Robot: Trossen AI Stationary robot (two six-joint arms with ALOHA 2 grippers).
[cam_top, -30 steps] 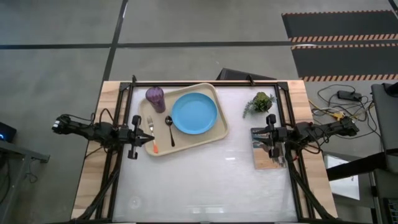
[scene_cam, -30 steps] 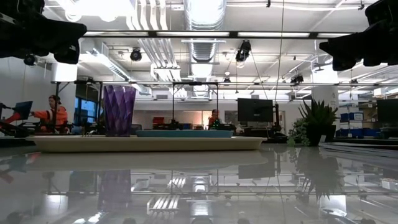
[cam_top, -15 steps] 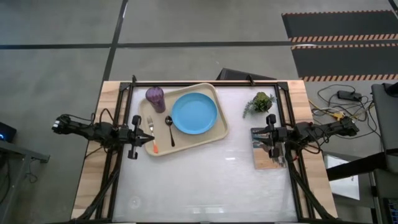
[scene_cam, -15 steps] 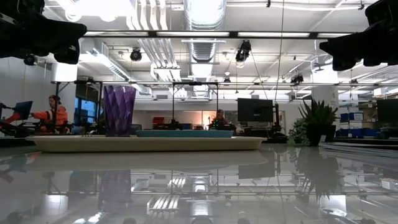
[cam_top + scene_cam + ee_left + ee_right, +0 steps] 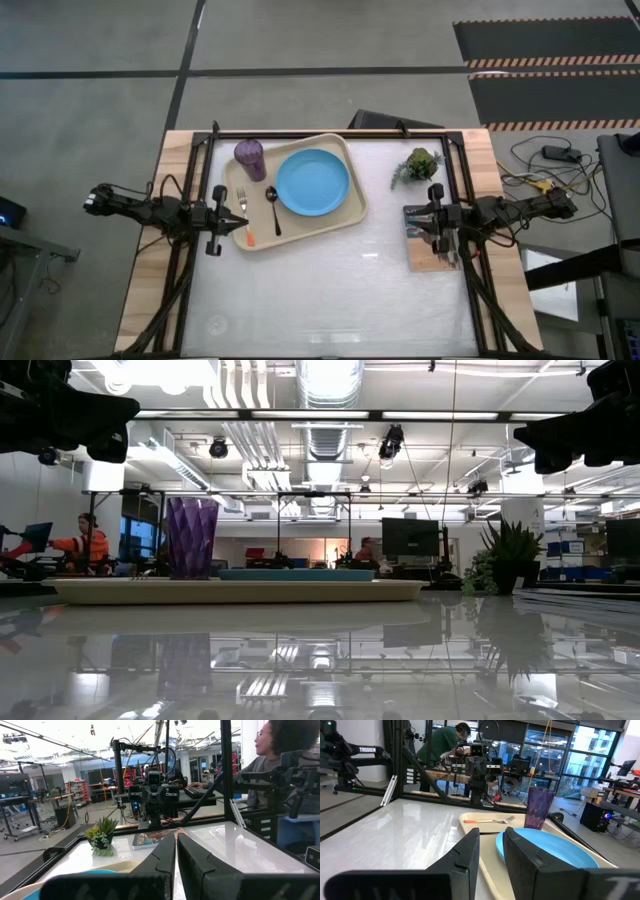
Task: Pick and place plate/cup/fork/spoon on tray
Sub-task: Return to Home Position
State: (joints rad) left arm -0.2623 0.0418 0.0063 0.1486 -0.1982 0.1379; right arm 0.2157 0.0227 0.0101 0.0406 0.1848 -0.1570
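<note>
On the glossy white table [image 5: 330, 290], the near half lies bare of tableware. Farther back, the left gripper [image 5: 240, 224] hovers at the cream tray [image 5: 355, 208]'s left edge, fingers [image 5: 165, 857] pressed together and holding nothing, while the right gripper [image 5: 410, 222] waits above a small picture book [image 5: 430, 255] near the table's right edge, its fingers [image 5: 470, 851] nearly closed and empty. Inside the tray, the orange-handled fork [image 5: 244, 222] lies just beside the dark spoon [image 5: 273, 207], with the blue plate [image 5: 313, 182] to their right. Beyond them the purple cup [image 5: 249, 156] stands upright in the tray's far-left corner. A potted plant [image 5: 420, 164] sits apart, far right.
</note>
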